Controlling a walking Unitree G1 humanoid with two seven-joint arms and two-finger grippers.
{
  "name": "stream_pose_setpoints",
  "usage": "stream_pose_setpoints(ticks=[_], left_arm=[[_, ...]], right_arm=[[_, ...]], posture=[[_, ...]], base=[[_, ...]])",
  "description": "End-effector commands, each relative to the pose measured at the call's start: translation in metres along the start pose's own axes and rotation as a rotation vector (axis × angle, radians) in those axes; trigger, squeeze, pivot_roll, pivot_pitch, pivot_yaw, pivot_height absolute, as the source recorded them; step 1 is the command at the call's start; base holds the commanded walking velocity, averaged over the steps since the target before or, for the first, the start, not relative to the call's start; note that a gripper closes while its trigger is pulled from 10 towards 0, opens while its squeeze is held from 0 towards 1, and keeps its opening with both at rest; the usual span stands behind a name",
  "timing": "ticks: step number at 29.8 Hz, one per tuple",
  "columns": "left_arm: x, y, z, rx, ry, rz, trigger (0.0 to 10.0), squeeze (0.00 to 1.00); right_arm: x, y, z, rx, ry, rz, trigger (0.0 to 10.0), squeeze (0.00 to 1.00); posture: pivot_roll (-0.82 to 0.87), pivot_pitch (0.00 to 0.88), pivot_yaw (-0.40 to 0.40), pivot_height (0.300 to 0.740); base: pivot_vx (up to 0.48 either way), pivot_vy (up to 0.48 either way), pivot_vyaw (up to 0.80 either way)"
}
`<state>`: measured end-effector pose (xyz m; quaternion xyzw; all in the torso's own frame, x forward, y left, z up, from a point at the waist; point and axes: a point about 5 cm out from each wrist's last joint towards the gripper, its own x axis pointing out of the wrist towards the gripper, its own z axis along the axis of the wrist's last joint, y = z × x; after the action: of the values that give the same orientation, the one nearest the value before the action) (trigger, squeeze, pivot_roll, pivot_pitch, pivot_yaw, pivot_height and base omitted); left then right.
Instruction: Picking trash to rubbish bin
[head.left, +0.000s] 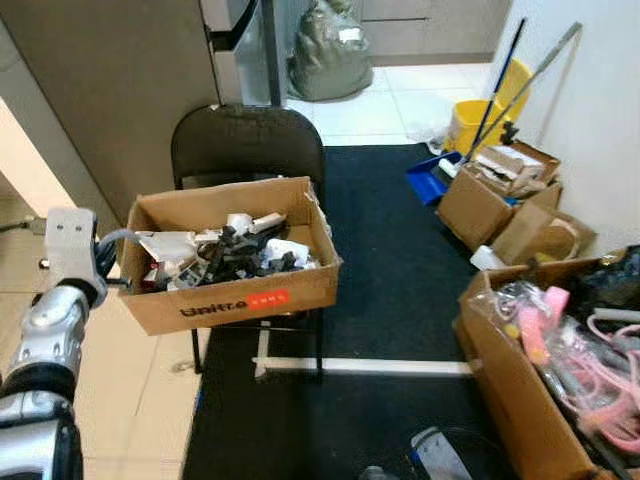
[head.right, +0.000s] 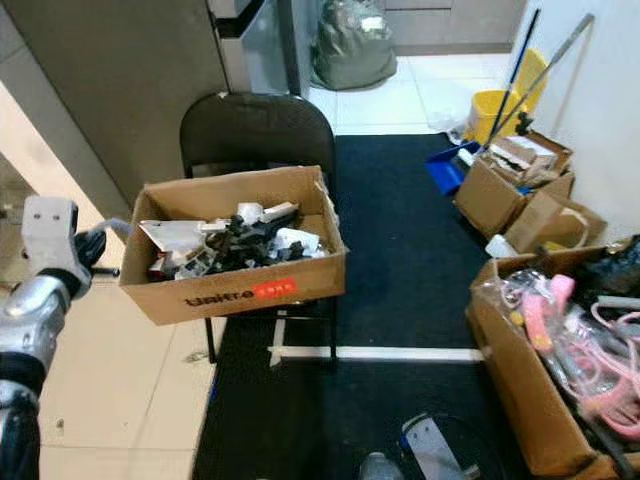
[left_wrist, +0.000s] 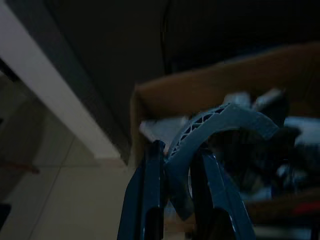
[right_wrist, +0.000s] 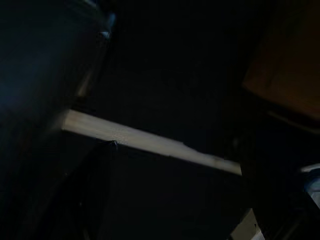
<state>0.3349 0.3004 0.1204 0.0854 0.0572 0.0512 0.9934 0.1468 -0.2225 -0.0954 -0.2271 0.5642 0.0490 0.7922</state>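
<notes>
A cardboard box (head.left: 230, 205) printed "Unitree" sits on the seat of a black folding chair (head.left: 245, 140). Mixed black, white and grey scrap (head.left: 240, 255) is piled inside it. My left gripper (head.left: 112, 258) is just outside the box's left wall, at rim height. In the left wrist view the gripper (left_wrist: 180, 150) is shut on a grey curved plastic strip with a lattice edge (left_wrist: 225, 120). The strip arches toward the box opening. My right arm hangs idle; its wrist view is very dark and shows a white floor line (right_wrist: 150, 142) on dark mat.
A black mat (head.left: 400, 260) with a white line (head.left: 370, 367) lies under the chair. An open box of pink hangers (head.left: 520, 400) stands at the near right. More boxes (head.left: 480, 205), a blue dustpan (head.left: 430, 180) and a yellow mop bucket (head.left: 470, 120) line the right wall. A dark cabinet (head.left: 110, 80) stands on the left.
</notes>
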Motion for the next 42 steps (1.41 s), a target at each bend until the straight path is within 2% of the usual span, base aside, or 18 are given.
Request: stream_pose_setpoints(ticks=[1,13,21,24,25,28,29,42], left_arm=[[-0.003,0.002,-0.007,-0.001,0.022,-0.003,10.0,0.00],[-0.002,-0.004,-0.009,-0.001,0.023,-0.023,10.0,0.00],[-0.002,-0.005,-0.009,-0.010,0.019,-0.030,10.0,0.00],[0.000,-0.010,-0.005,-0.044,-0.015,-0.051,10.0,0.00],[0.000,-0.012,-0.005,-0.057,-0.021,-0.060,10.0,0.05],[0.000,-0.013,-0.004,-0.065,-0.025,-0.066,10.0,0.05],[0.001,-0.014,-0.004,-0.070,-0.028,-0.069,10.0,1.00],[-0.001,-0.016,-0.004,-0.089,-0.061,-0.070,10.0,1.00]], right_arm=[[0.000,0.005,-0.001,0.005,0.007,0.012,10.0,0.00],[0.000,0.002,-0.002,-0.004,0.008,0.005,10.0,0.00],[0.000,-0.001,-0.003,-0.016,0.010,0.001,10.0,0.00],[0.000,-0.002,-0.002,-0.021,0.009,-0.004,10.0,0.00],[0.000,-0.003,-0.002,-0.023,0.008,-0.004,10.0,0.00],[0.000,-0.003,-0.002,-0.024,0.007,-0.005,10.0,0.00],[0.000,-0.003,-0.001,-0.027,0.006,-0.005,10.0,0.00],[0.000,-0.005,0.001,-0.037,0.002,-0.004,10.0,0.00]], posture=[[-0.02,0.047,0.094,0.740],[-0.03,0.049,0.086,0.740],[-0.04,0.043,0.081,0.740],[-0.04,0.041,0.078,0.740],[-0.04,0.041,0.076,0.740],[-0.04,0.041,0.076,0.740],[-0.04,0.040,0.073,0.740],[-0.03,0.046,0.069,0.740]], base=[[0.300,0.000,0.00],[0.273,0.000,0.00],[0.000,0.000,0.00],[0.000,0.000,0.00],[0.000,0.000,0.00],[0.000,0.000,0.00],[0.000,0.000,0.00],[0.000,0.000,0.00]])
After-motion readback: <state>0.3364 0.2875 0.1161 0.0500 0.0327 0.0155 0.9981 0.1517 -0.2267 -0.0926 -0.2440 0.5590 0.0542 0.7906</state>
